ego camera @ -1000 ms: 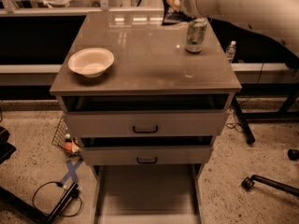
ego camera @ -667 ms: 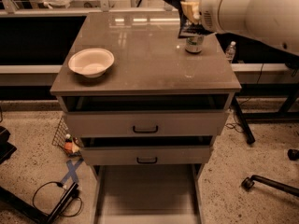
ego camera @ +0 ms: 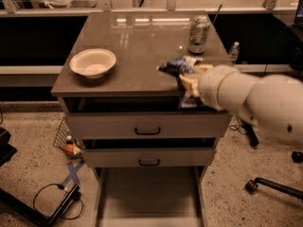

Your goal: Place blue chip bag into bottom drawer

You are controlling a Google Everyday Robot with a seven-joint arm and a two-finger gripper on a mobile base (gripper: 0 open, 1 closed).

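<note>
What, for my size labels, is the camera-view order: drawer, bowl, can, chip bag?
Open grey bottom drawer
Round white bowl
Green-and-white soda can and crinkled blue chip bag: unsure, since the claw, holding it at the cabinet front edge, hides part.

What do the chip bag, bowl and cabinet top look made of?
The blue chip bag, held in the gripper over the cabinet's front edge: crinkled, glinting foil or plastic. The bowl: pale, matte, likely paper or plastic. The cabinet top: glossy, reflecting lights; material unclear.

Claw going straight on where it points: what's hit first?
Likely the white bowl: the claw, shut on the blue chip bag, points left across the cabinet top. Depth unclear; it may pass above.
</note>
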